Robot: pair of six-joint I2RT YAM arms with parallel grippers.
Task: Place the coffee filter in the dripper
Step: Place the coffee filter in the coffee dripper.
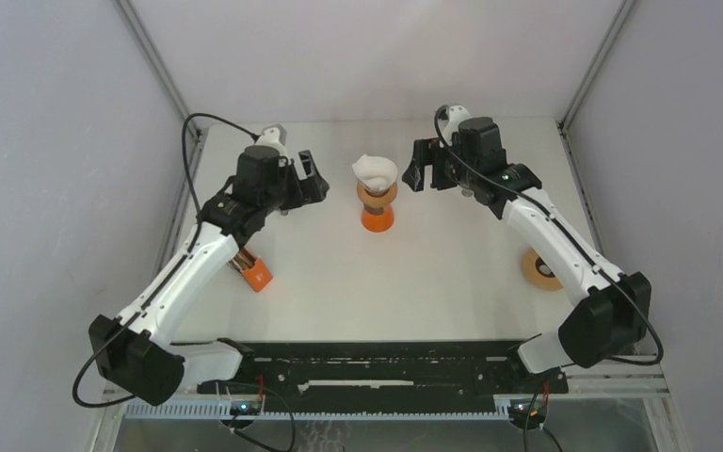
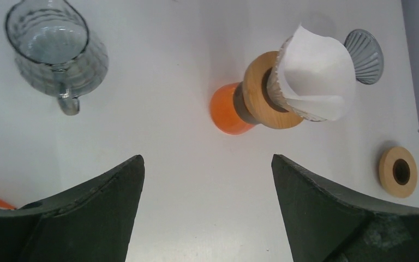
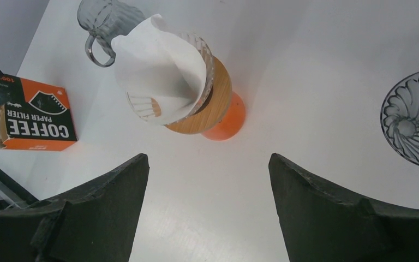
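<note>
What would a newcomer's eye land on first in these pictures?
The white coffee filter standing out of the glass dripper, on its orange stand mid-table. Either side, the left gripper and right gripper hang open, holding nothing. An orange coffee filter box lies by the left arm.

Probably a lab: white table (image 1: 433,282) walled by plain panels (image 1: 47,141).

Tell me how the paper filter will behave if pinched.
Probably floppy and light: the paper filter is a thin folded sheet. Likely to shift at a touch, since it sits crooked, poking above the glass dripper.
</note>
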